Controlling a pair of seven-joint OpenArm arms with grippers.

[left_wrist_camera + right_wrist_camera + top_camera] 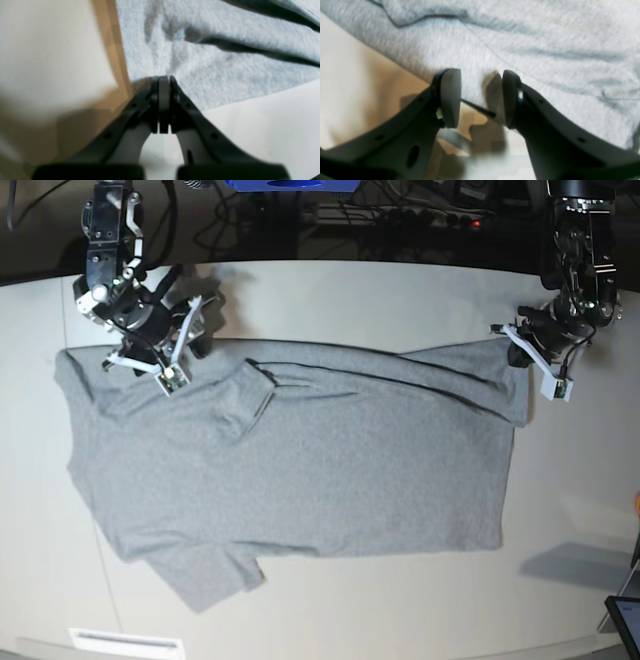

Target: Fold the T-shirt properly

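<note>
The light grey T-shirt lies spread flat on the white table, plain side up, with its sleeves to the left in the base view and long creases across its upper part. My left gripper sits at the shirt's far right corner. Up close, the left gripper is shut with its tips on the edge of the T-shirt, and wrinkles run toward it. My right gripper is over the far left shoulder. Seen from the wrist, the right gripper stands open, its pads either side of the edge of the T-shirt.
Cables and a power strip run behind the table's far edge, beside a blue object. A white label strip lies near the front left edge. A dark screen corner shows at the bottom right.
</note>
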